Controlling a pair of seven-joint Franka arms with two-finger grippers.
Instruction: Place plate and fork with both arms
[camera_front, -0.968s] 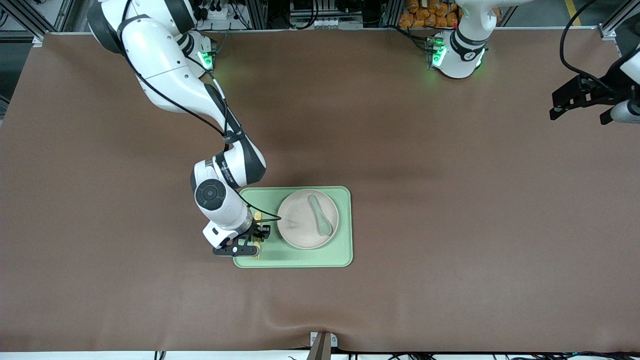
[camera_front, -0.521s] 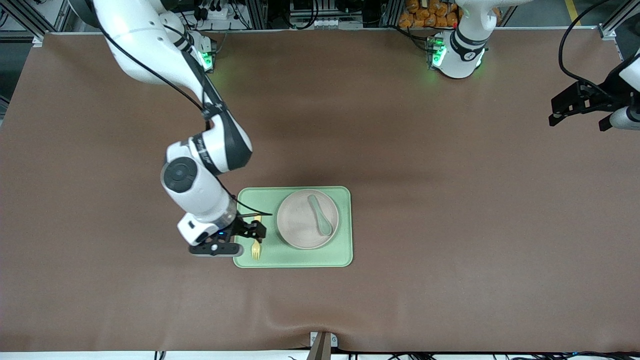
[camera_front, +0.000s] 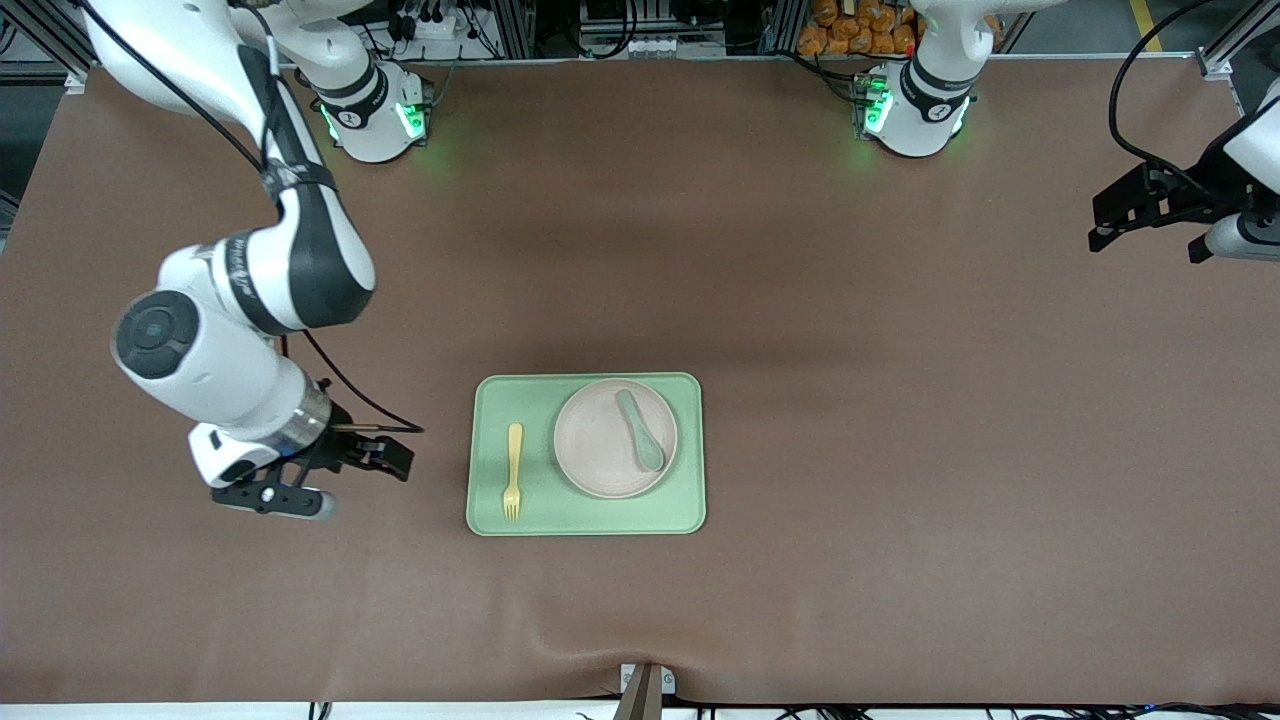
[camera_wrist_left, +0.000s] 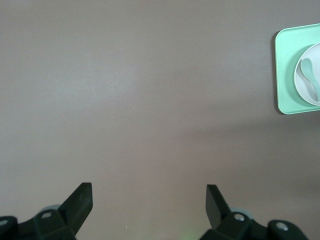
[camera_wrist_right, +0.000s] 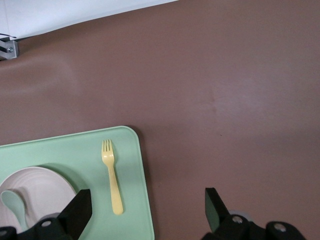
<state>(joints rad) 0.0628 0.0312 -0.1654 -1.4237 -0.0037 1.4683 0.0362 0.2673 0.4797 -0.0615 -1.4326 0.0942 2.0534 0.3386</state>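
The pale yellow fork lies flat on the light-green tray, beside the cream plate and toward the right arm's end. My right gripper is open and empty, up over bare table beside the tray at the right arm's end. In the right wrist view the fork, tray and plate show past my open right gripper. My left gripper waits open and empty over the left arm's end of the table. In the left wrist view, the left gripper sees the tray far off.
A teal-green spoon lies on the plate; it also shows in the left wrist view. The brown table mat spreads around the tray. A small metal bracket sits at the table edge nearest the front camera.
The right gripper has let go of the fork, which now lies on the tray, and has risen and swung away toward the right arm's end. The left arm has barely moved.
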